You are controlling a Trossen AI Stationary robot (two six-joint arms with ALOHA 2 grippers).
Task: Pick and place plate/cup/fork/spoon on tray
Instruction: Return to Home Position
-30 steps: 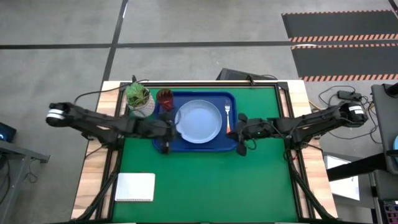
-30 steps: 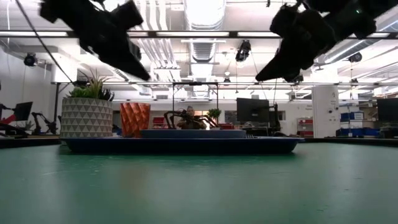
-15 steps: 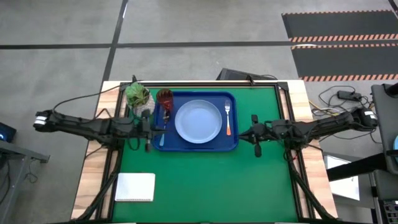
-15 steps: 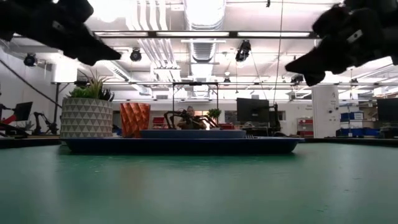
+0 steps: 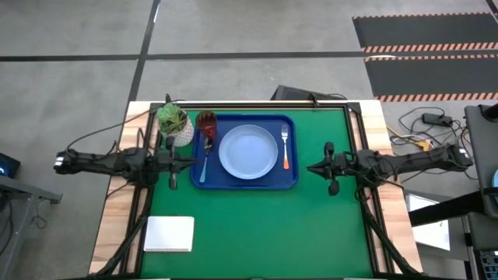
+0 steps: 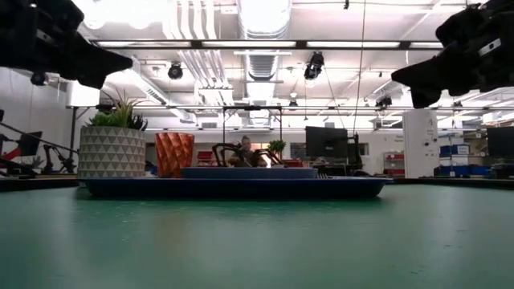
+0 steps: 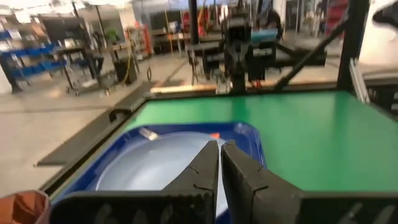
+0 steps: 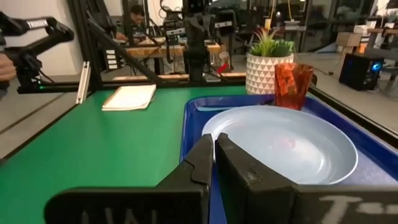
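The dark-blue tray [image 5: 292,180] lies at the table's far middle. On it rest the light-blue plate [image 5: 249,151], the red cup [image 5: 206,121] in its far left corner, the spoon [image 5: 205,161] left of the plate and the fork [image 5: 285,148] right of it. My left gripper [image 5: 184,162] is shut and empty, above the table just left of the tray. My right gripper [image 5: 312,168] is shut and empty, above the table just right of the tray. The plate [image 8: 283,146] and cup [image 8: 293,85] also show in the right wrist view.
A white pot with a green plant [image 5: 174,123] stands left of the tray's far left corner. A white notepad [image 5: 170,233] lies at the near left. Bare green mat spreads over the near half of the table.
Both grippers have drawn back from the tray, the left toward the table's left edge, the right toward its right edge. The spoon now lies on the tray left of the plate.
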